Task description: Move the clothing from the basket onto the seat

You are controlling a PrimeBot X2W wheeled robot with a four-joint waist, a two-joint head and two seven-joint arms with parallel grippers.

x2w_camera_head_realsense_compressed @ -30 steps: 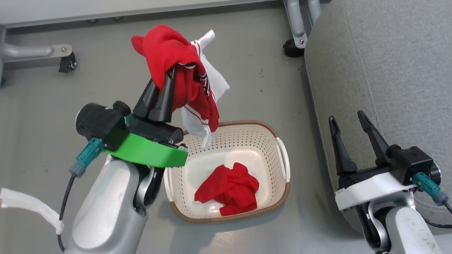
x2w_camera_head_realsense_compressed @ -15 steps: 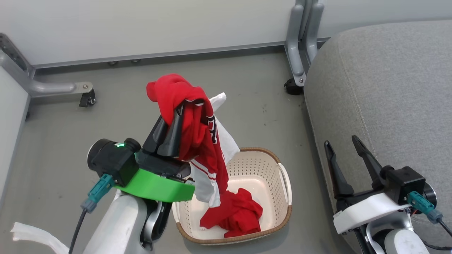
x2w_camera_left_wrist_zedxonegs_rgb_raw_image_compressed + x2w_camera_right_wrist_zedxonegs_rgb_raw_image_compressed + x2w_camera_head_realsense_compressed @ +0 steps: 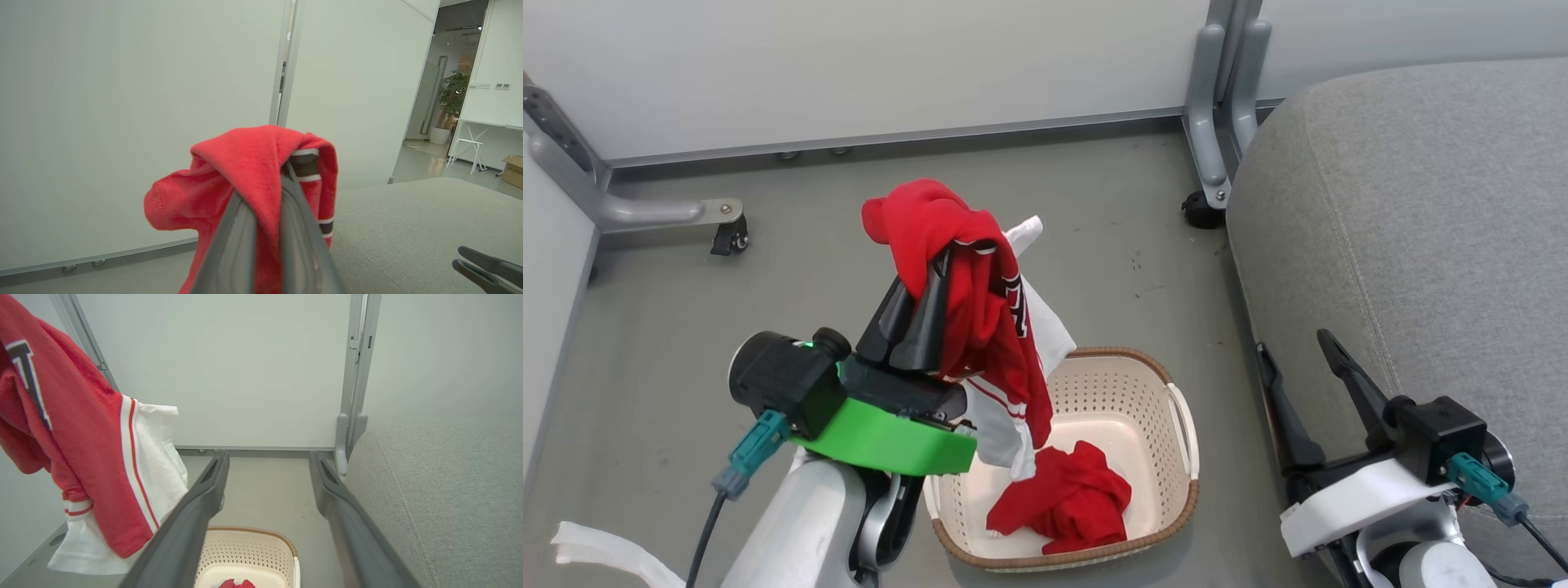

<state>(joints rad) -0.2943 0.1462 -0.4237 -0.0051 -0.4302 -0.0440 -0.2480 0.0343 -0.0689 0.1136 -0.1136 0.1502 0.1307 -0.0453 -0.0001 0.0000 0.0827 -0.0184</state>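
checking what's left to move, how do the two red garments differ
The striped garment hangs from the shut left pincer; the plain garment lies crumpled in the basket. The striped garment shows white panels and lettering; the plain garment shows red alone. Both are red fabric.

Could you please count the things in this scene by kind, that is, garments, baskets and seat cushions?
Garments: 2, a red-and-white garment pinched in the left gripper and a plain red garment lying in the basket.
Baskets: 1.
Seat cushions: 1, the grey seat.
Total: 4.
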